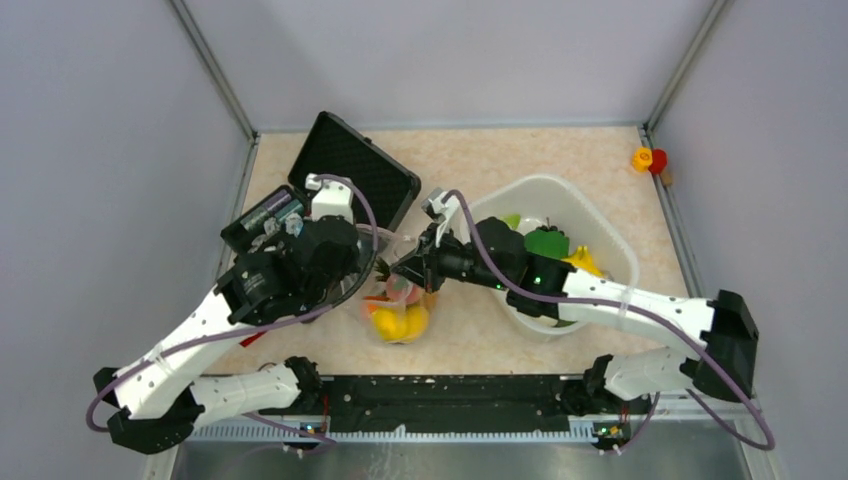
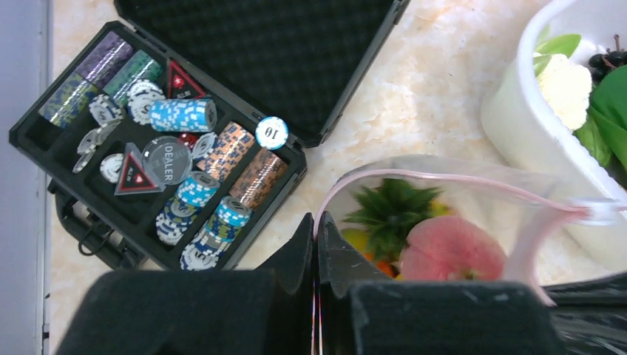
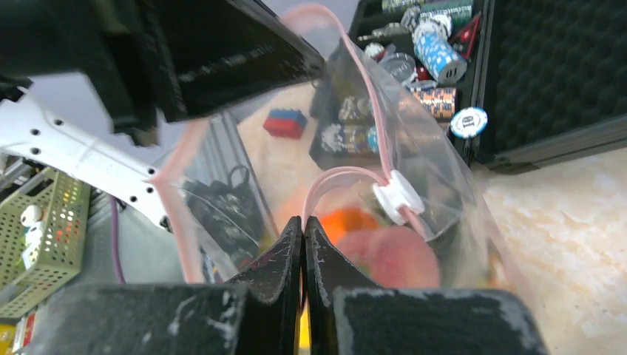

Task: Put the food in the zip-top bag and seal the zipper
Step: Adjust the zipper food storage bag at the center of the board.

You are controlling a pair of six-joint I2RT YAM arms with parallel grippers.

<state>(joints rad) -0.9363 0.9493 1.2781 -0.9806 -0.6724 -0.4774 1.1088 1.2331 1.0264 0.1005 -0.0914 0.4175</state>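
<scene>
The clear bag is held open over the bench, between the chip case and the white tub. The left claw is clenched on one side of its pink zipper, and the right claw is clenched on the other. Inside the bag lie a peach, a pineapple and yellow fruit. A cauliflower sits in the tub.
</scene>
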